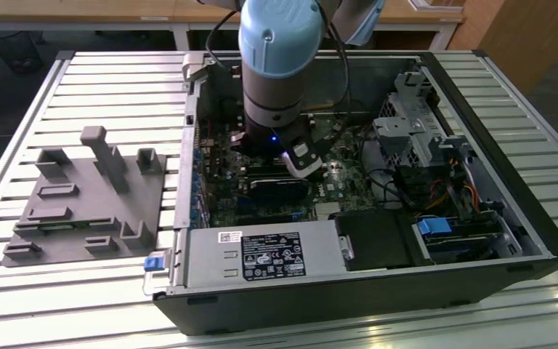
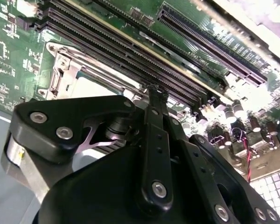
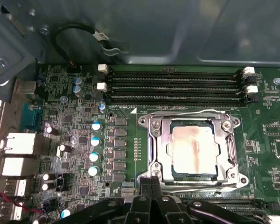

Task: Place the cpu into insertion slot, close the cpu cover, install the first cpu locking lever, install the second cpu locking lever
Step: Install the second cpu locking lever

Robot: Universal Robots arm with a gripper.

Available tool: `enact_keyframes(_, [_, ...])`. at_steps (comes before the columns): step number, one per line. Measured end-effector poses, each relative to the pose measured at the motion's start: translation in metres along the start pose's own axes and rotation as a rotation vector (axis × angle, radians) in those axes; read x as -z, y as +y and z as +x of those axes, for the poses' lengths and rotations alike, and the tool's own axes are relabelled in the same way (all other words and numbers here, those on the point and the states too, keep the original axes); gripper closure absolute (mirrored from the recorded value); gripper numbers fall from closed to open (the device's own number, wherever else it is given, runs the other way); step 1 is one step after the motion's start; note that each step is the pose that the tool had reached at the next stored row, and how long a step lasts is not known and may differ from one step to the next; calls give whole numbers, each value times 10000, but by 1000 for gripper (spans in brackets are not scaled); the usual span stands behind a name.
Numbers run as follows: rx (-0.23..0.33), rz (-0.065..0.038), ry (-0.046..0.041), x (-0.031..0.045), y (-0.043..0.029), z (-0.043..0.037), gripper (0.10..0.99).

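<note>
- One cpu [image 3: 194, 150] sits in the insertion slot [image 3: 155, 154] on the green board, the cpu cover [image 3: 192, 123] down around it.
- Tool [image 3: 153, 181] hovers at the slot's edge, fingers pressed together, holding nothing.

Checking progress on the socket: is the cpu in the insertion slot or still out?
In. In the first wrist view the cpu lies flat inside the insertion slot, with the cpu cover framing it.

Open computer case [image 1: 357, 291] lies on the slatted table [image 1: 27, 305], toward the exterior view's right; fixture tray [image 1: 81, 203] beside it on the left. I hang inside the case over the motherboard [image 3: 74, 140]. The cpu [image 3: 193, 150] sits in the insertion slot [image 3: 155, 140], the cpu cover [image 3: 161, 128] down around it. Memory slots [image 3: 172, 86] run alongside the socket, toward the case wall. My gripper [image 3: 151, 179] sits at the socket's edge.
</note>
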State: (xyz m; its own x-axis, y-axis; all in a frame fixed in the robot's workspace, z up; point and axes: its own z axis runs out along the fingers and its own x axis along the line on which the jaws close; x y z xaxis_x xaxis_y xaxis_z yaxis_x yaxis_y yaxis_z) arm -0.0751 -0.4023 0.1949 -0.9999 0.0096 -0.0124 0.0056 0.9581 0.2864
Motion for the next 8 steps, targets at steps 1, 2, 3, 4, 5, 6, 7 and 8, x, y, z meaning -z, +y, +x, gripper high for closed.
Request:
enact_keyframes(1, [-1, -52, 0, -4, -1, 1, 976])
enact_keyframes(2, [-2, -109, 0, -9, -2, 2, 976])
enact_keyframes(3, [-2, -165, 1, -15, -4, 3, 976])
enact_keyframes(4, [-3, -225, 2, -22, -6, 4, 976])
enact_keyframes(5, [-4, -270, 2, -27, -8, 6, 976])
enact_keyframes(6, [-4, -308, 1, -33, -10, 8, 976])
enact_keyframes(7, [-4, -347, 2, -41, -12, 11, 976])
enact_keyframes(8, [-5, -385, 2, -47, -14, 15, 976])
